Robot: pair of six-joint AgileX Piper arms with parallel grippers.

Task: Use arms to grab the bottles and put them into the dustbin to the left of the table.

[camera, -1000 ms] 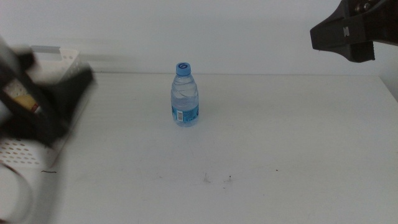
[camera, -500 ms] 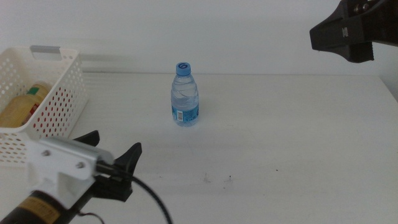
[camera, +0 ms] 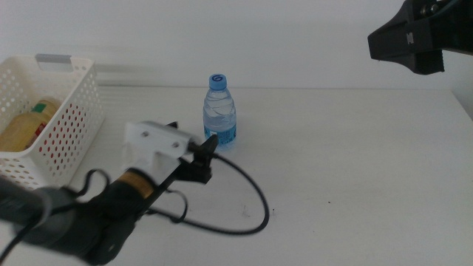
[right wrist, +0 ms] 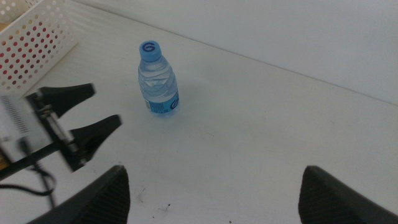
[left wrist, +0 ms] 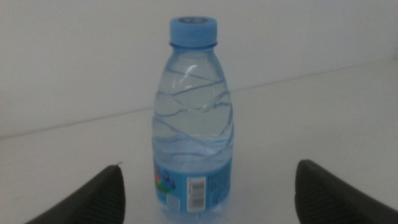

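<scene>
A small clear water bottle (camera: 219, 112) with a blue cap stands upright on the white table (camera: 355, 162), near the back middle. My left gripper (camera: 194, 131) reaches in from the front left, open and empty, just in front of the bottle. In the left wrist view the bottle (left wrist: 194, 124) stands ahead between the two spread jaws, untouched. The white dustbin (camera: 66, 111) stands at the left and holds the yellow tea bottle (camera: 29, 122); something red shows through its holes. My right gripper (camera: 408, 41) hangs high at the back right, open and empty.
The left arm's black cable (camera: 251, 199) loops over the table in front of the bottle. The right wrist view shows the bottle (right wrist: 158, 79), the dustbin's corner (right wrist: 31, 37) and the left gripper (right wrist: 81, 124) from above. A few dark specks (camera: 259, 213) mark the tabletop.
My left arm has swung from beside the dustbin to the right and forward; its open gripper now sits close in front of the water bottle. The right arm has not moved.
</scene>
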